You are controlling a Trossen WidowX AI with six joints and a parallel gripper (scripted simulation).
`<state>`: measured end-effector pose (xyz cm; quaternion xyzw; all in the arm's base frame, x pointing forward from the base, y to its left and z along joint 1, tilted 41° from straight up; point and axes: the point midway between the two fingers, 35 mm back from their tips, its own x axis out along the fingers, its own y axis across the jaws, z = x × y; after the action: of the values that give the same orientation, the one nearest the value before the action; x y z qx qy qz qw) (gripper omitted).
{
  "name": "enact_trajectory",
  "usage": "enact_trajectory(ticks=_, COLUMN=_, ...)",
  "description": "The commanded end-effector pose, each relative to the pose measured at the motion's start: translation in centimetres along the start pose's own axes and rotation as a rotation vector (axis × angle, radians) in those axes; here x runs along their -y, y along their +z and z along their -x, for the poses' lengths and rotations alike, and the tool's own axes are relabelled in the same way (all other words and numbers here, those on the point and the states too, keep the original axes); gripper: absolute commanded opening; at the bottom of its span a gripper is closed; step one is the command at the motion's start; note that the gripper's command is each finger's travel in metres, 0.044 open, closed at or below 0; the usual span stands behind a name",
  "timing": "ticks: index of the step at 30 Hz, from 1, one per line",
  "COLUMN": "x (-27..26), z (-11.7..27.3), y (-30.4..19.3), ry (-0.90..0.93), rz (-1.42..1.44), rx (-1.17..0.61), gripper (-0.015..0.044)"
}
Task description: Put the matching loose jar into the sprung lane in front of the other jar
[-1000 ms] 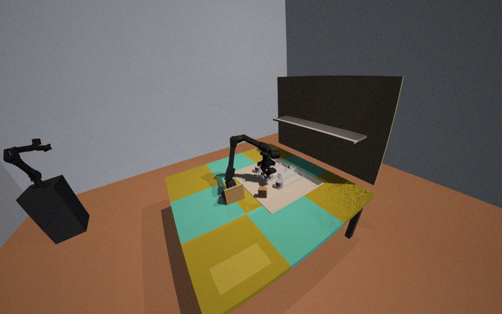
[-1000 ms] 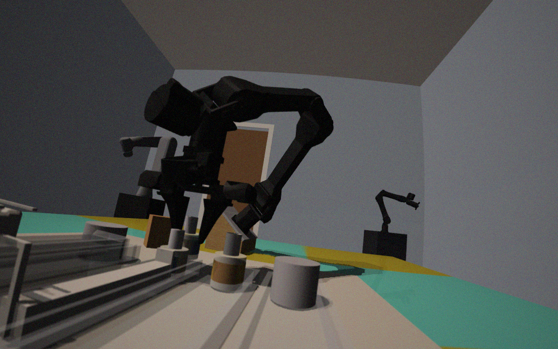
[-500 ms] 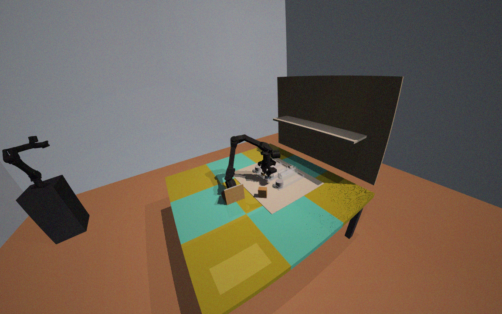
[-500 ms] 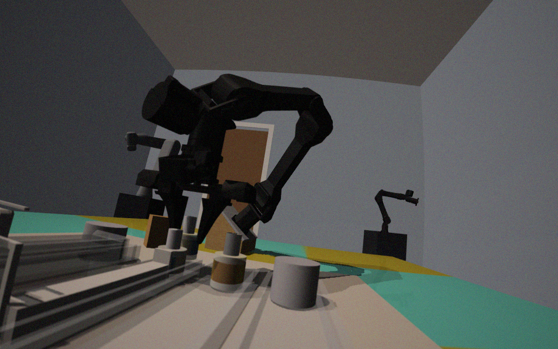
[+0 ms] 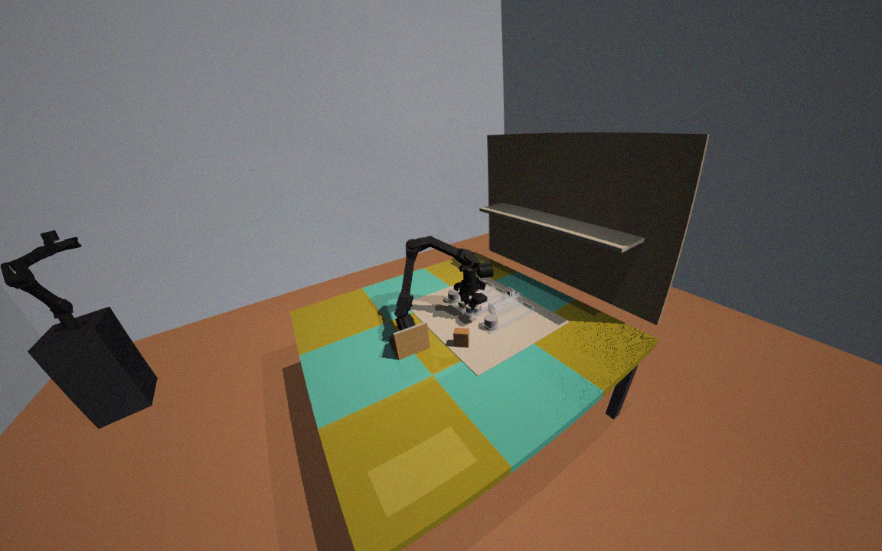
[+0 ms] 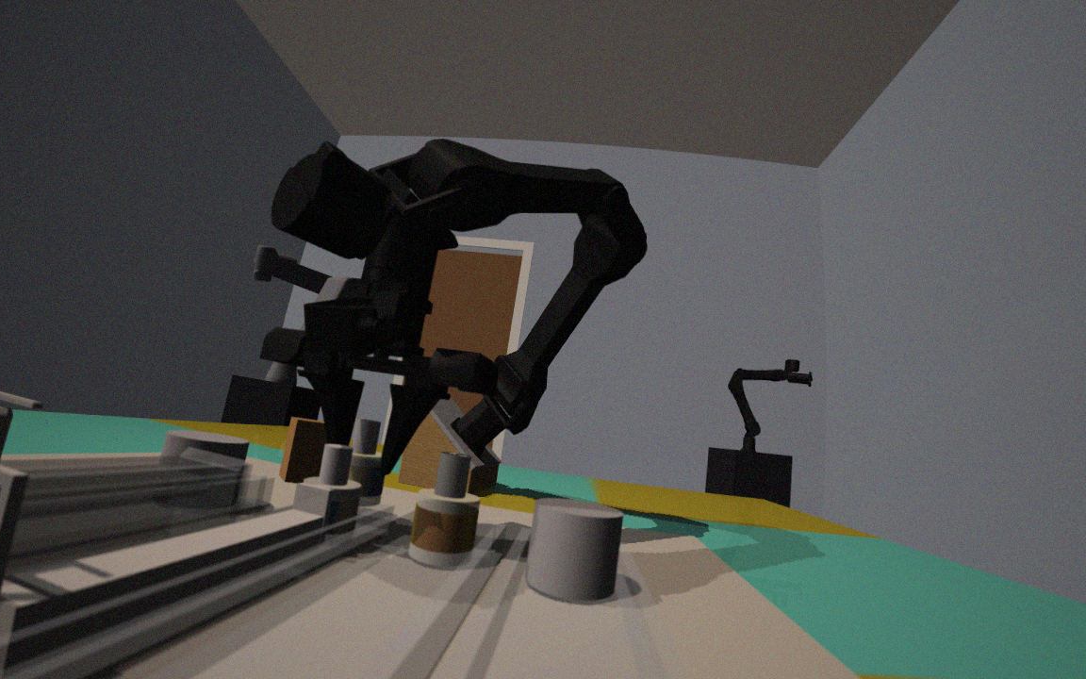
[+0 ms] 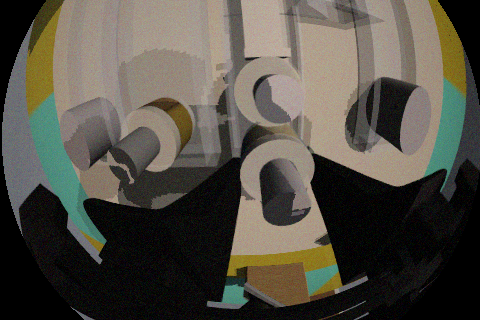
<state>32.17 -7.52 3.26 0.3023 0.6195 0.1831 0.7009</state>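
Note:
My gripper [image 5: 473, 307] [image 6: 366, 462] [image 7: 275, 163] is shut on a jar [image 6: 368, 437] [image 7: 251, 175] with a grey knob and pale shoulder, held upright. In the wrist view a brownish band shows behind its shoulder; its label is mostly hidden. Directly beyond it, another knobbed jar [image 6: 335, 465] [image 7: 245, 85] stands in the clear-walled lane, at the end of the long pale pusher strip [image 6: 192, 540] [image 7: 265, 15]. The two jars overlap in the wrist view; contact and the low front stop cannot be made out. A loose brown-banded jar [image 6: 443, 527] [image 7: 184, 122] stands to one side.
Grey cylinders stand on either side, one [image 5: 453, 295] [image 6: 575, 549] [image 7: 90, 132] near the loose jar, the other [image 5: 491, 321] [image 6: 205, 464] [image 7: 416, 120] across the lane. A wooden block [image 5: 460, 337] [image 6: 301, 452] and an upright wooden board [image 5: 411, 340] stand nearer the arm's base.

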Motion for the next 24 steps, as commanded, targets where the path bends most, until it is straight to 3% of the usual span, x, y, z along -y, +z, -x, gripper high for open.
enact_trajectory(ticks=1, x=-0.14, z=0.43, y=0.95, ry=0.001, rz=0.012, rx=0.025, gripper=0.0)
enact_trajectory(ticks=24, x=-0.21, z=0.54, y=1.54, ry=0.001, rz=0.013, rx=0.026, gripper=0.0)
